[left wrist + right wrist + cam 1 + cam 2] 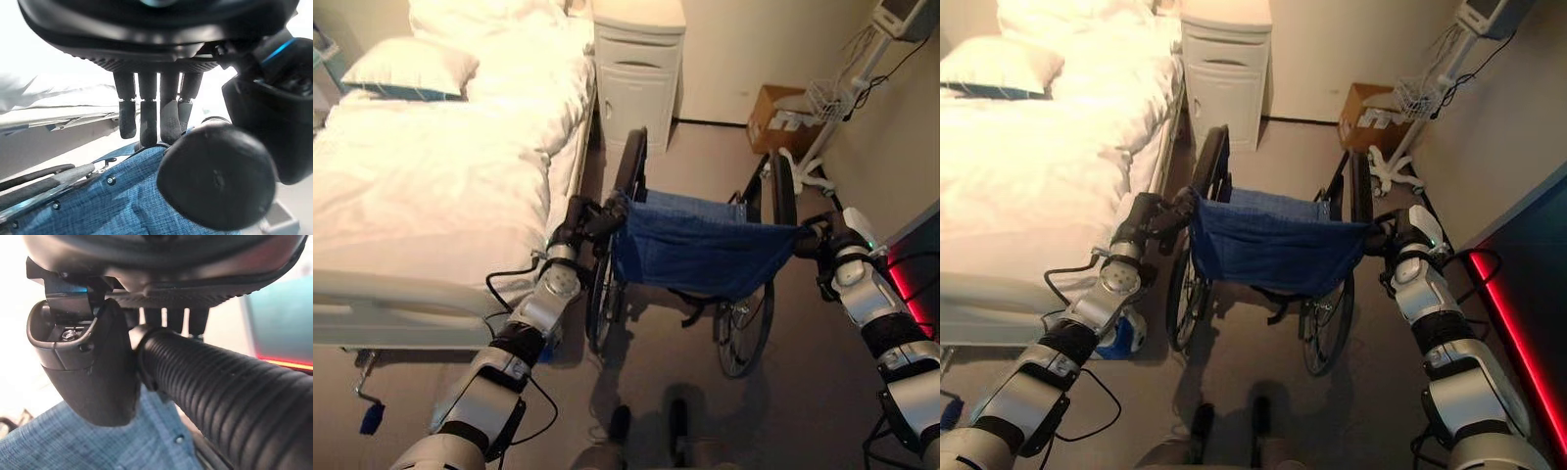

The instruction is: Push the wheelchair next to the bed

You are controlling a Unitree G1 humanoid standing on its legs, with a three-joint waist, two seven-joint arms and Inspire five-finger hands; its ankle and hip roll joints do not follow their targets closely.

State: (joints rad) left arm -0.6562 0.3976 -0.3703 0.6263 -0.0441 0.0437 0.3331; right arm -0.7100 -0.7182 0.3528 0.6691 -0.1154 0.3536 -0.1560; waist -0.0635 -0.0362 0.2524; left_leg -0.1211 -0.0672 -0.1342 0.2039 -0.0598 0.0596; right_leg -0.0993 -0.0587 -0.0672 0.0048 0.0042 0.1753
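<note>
- The wheelchair (700,250) stands between the left hand (576,227) and the right hand (822,238), its back sling spanning them.
- The bed (431,186) lies just left of the left hand.
- A cabinet (636,69) stands beyond the left hand, beside the bed's head.
- A box (773,119) and wheeled stand (813,147) sit beyond the right hand.
</note>
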